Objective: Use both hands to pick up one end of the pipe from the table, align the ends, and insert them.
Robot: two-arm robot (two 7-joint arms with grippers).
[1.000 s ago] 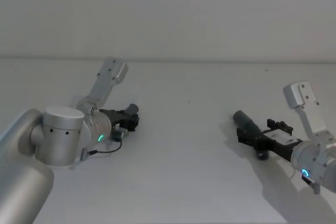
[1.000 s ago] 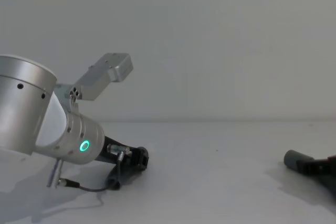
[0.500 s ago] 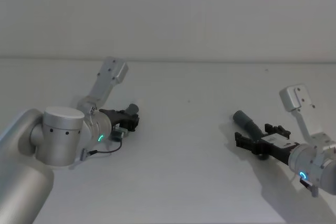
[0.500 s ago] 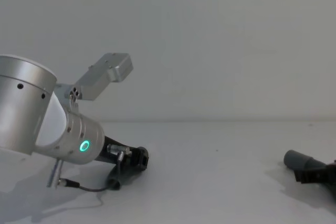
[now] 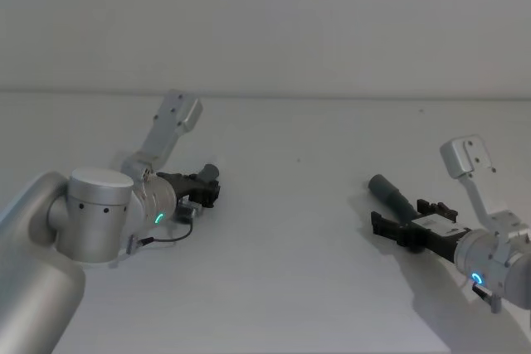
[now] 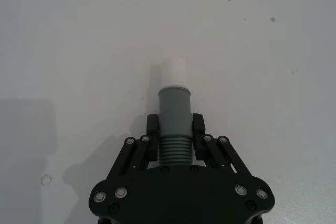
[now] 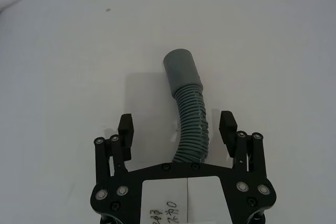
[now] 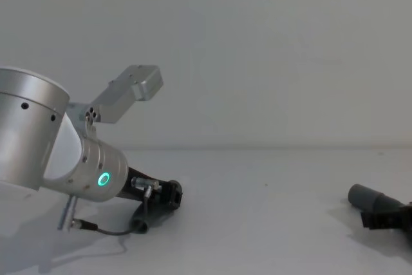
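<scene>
My left gripper (image 6: 176,132) is shut on the short dark grey pipe (image 6: 174,109), just behind its grey tip (image 6: 174,72). It rests low on the white table (image 5: 299,238) at the left (image 5: 206,191), also in the chest view (image 8: 171,195). The longer ribbed pipe (image 7: 190,116) lies on the table at the right, smooth cuff (image 5: 383,188) pointing away from me. My right gripper (image 7: 177,124) is open, its fingers standing apart on either side of the ribbed part without touching it. From the head it sits just behind the cuff (image 5: 404,216). The cuff (image 8: 365,196) shows low at the chest view's right edge.
The left arm's silver wrist with its green ring light (image 8: 102,179) bulks large at the chest view's left, a thin cable (image 8: 103,229) trailing beneath it. A pale wall (image 5: 274,22) rises behind the table's far edge. Bare white table lies between the two grippers.
The right gripper has drawn back along the ribbed pipe towards me, baring more of the cuff. The left arm and its pipe have not moved.
</scene>
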